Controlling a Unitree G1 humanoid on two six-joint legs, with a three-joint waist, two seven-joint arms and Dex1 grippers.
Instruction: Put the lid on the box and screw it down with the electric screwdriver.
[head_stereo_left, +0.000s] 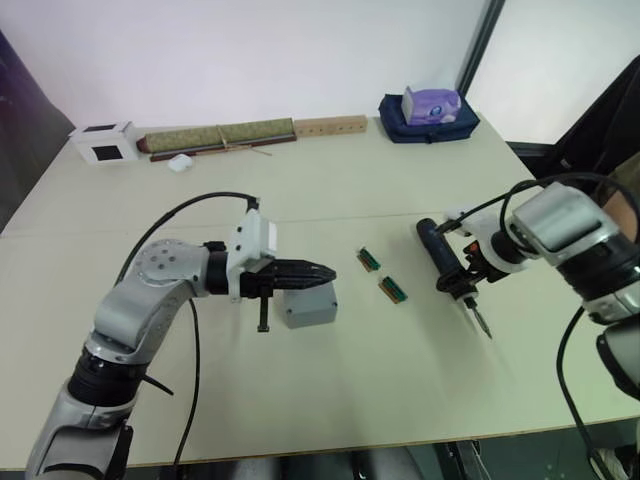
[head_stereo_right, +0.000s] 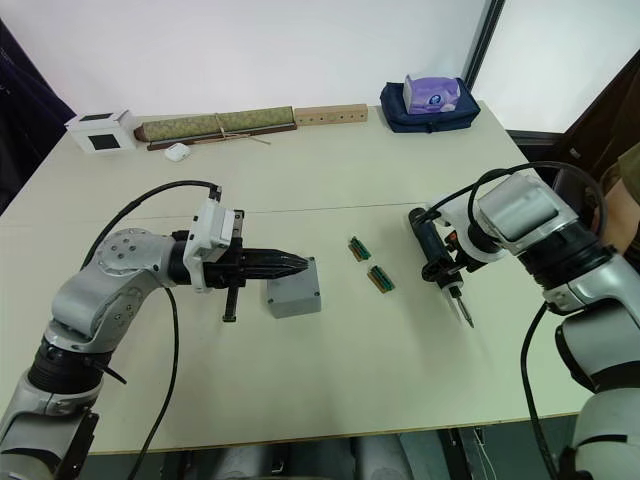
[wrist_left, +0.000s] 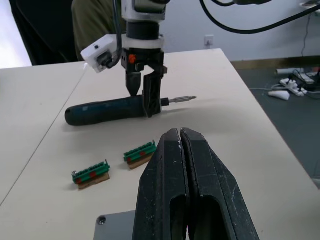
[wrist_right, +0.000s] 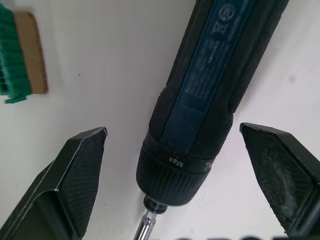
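Nearest my camera, the left gripper has its black fingers pressed together, empty, over the small square grey box, whose lid looks already on. The black stick-shaped electric screwdriver lies flat on the beige table, bit pointing toward me. My right gripper straddles its front collar, fingers spread wide, neither pad touching. Two small green circuit boards lie between screwdriver and box, clear of the grasp.

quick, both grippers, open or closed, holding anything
Left gripper: closed, empty, over the box.
Right gripper: open, straddling the screwdriver.
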